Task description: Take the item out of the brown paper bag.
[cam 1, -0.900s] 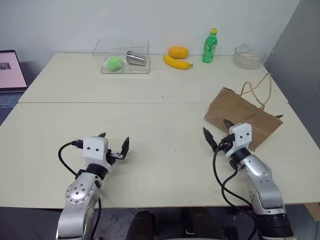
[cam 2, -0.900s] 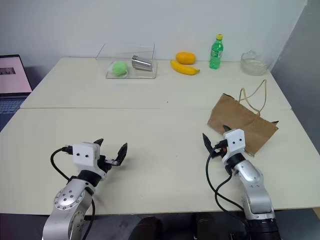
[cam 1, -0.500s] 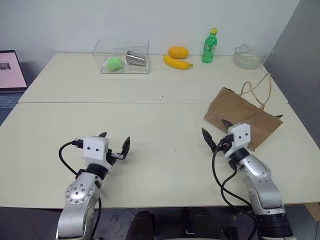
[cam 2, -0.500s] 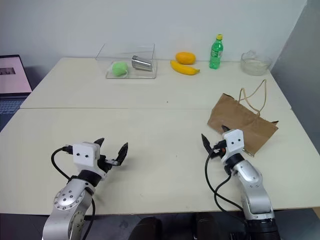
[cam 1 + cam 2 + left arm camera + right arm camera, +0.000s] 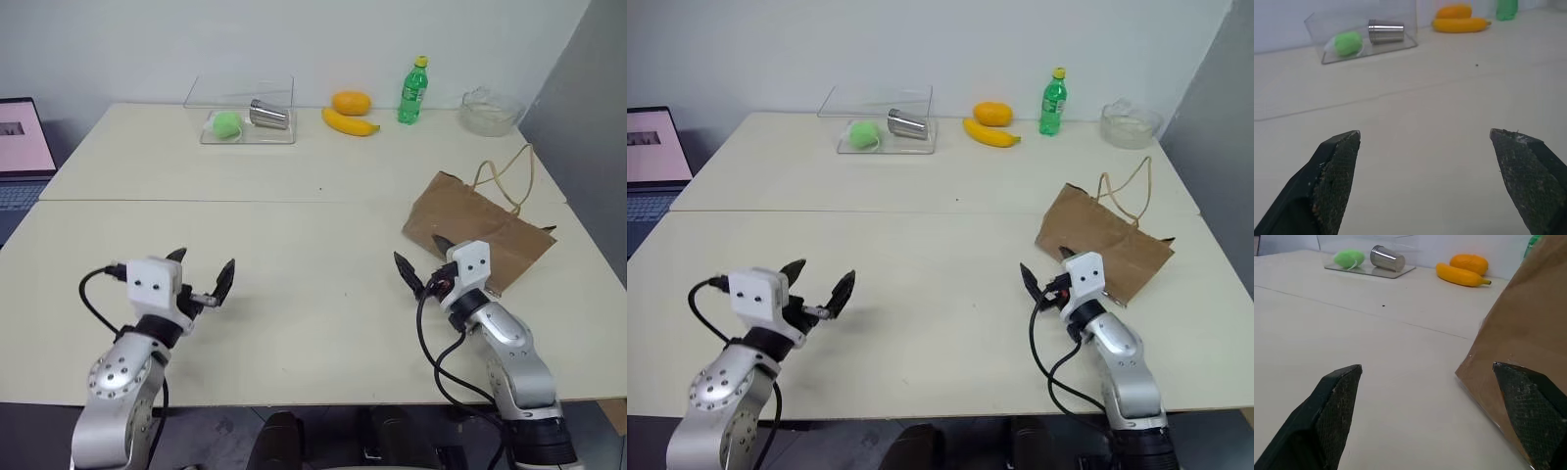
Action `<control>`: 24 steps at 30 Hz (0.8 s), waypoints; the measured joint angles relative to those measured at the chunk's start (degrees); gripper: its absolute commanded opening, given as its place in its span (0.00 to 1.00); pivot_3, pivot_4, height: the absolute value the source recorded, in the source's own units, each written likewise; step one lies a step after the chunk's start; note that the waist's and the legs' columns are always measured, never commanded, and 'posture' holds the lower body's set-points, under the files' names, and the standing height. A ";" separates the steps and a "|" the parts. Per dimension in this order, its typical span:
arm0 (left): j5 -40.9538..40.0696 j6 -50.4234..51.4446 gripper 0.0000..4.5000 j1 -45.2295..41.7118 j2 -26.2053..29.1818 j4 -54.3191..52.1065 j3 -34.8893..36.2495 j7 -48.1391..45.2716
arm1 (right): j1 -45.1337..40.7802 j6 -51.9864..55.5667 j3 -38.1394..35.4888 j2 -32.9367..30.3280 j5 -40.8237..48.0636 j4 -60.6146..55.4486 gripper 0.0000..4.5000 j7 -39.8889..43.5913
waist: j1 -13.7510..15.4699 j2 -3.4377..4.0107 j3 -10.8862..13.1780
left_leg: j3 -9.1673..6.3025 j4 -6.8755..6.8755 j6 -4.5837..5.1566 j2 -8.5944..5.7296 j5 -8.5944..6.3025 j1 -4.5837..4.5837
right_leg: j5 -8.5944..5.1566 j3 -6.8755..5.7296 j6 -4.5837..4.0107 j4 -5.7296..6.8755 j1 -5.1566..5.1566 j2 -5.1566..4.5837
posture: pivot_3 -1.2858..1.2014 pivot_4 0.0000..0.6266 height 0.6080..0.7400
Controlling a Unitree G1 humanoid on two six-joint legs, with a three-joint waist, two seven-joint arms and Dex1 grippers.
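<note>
wall: plain pale, 12 o'clock | tables: two cream tops butted, seam running 9 to 3 | wall panel: grey, 2 o'clock

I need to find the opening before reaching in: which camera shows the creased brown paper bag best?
The left eye view: the whole creased brown paper bag lies flat, its loop handles toward the table's far edge. The right eye view matches. The right wrist view shows one near corner; the left wrist view points elsewhere.
</note>
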 measured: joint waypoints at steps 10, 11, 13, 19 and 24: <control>-8.83 6.73 0.99 -5.72 6.58 -3.69 -4.62 -10.24 | 4.53 11.04 -8.20 -17.76 10.18 -14.08 1.00 11.04 | 0.03 -0.01 -0.01 | 0.19 0.00 0.00 -0.06 0.00 0.10 | 0.01 0.14 0.05 -0.01 0.03 0.04 | 0.52 0.24 1.00; -9.11 6.92 0.99 -6.88 6.58 -3.54 -5.04 -10.41 | 4.53 12.18 -9.96 -19.70 11.39 -14.87 1.00 12.11 | 0.02 -0.01 -0.01 | 0.29 0.00 0.00 -0.06 0.00 0.11 | 0.02 0.15 0.06 -0.01 0.04 0.05 | 0.52 0.24 1.00; -9.34 7.16 0.99 -8.66 6.58 -3.28 -5.76 -10.86 | 4.35 13.87 -13.37 -22.36 13.85 -15.53 1.00 13.51 | 0.01 -0.06 -0.04 | 0.53 -0.01 0.01 -0.06 0.00 0.18 | 0.02 0.23 0.07 -0.03 0.06 0.13 | 0.52 0.24 1.00; -9.51 7.94 0.99 -10.29 6.57 -3.26 -7.31 -11.41 | 1.25 16.07 -21.03 -26.10 17.21 -10.49 1.00 14.54 | -0.06 -0.07 -0.03 | 0.79 -0.04 0.01 -0.04 -0.01 0.26 | 0.02 0.37 0.06 -0.02 0.04 0.30 | 0.52 0.24 1.00; -9.46 8.10 0.99 -10.29 6.31 -3.26 -8.06 -11.25 | 0.28 16.50 -23.12 -27.53 17.26 -6.78 1.00 14.58 | -0.04 -0.07 -0.03 | 0.84 -0.04 0.01 -0.03 -0.01 0.26 | 0.02 0.43 0.06 -0.02 0.04 0.32 | 0.52 0.24 1.00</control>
